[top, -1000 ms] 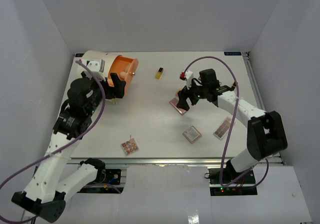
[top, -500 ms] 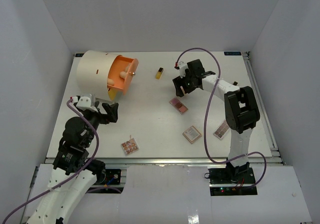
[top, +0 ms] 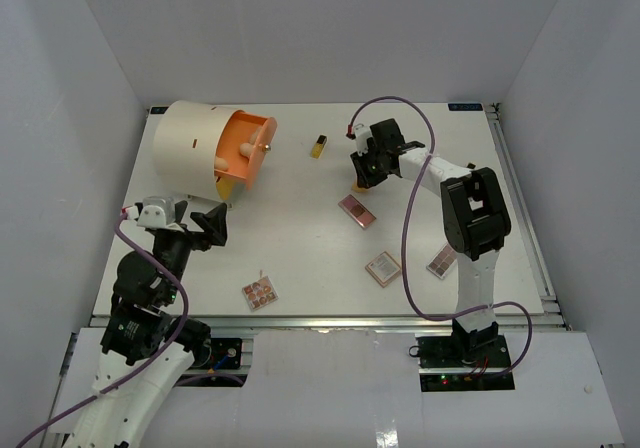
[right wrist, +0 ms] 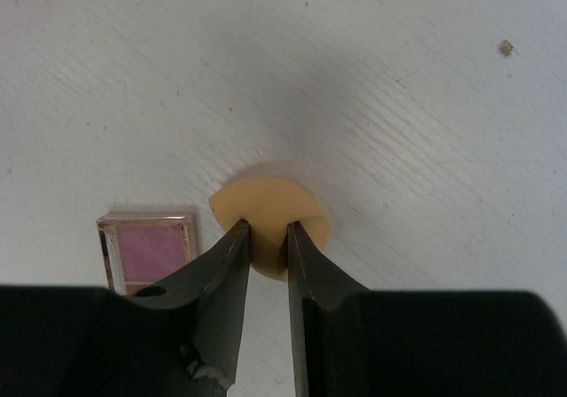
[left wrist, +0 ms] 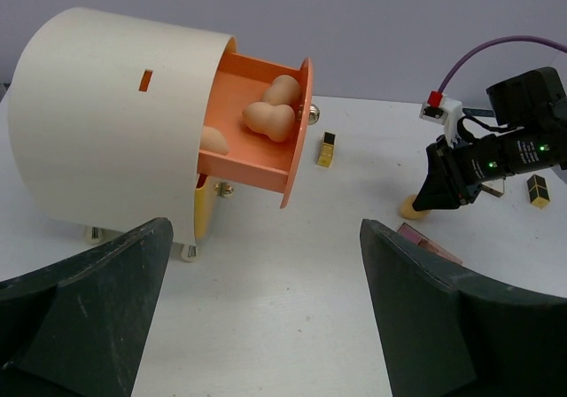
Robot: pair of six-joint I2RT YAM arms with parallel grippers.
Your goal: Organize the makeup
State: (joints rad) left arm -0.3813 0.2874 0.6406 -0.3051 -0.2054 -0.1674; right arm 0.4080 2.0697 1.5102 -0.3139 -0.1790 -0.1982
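Note:
My right gripper (right wrist: 266,229) is shut on a peach sponge (right wrist: 270,204) that rests on the table; the fingers pinch and dent it. The top view shows that gripper (top: 362,173) at the back middle, over the sponge (top: 357,185). A pink palette (top: 357,210) lies just in front of it, also in the right wrist view as the palette (right wrist: 151,251). Three more palettes (top: 382,267) (top: 442,260) (top: 259,292) lie nearer. The yellow black-capped bottle (top: 318,147) lies at the back. My left gripper (top: 215,226) (left wrist: 266,229) hangs open and empty at the left.
A big cream cylinder (top: 195,148) lies at the back left with its orange drawer (left wrist: 257,122) pulled open. Peach sponges (left wrist: 270,118) lie inside the drawer. White walls close in the table on three sides.
The right gripper moved from the pink palette to the sponge at the back and closed on it. The left arm drew back from the cylinder toward the near edge, still open.

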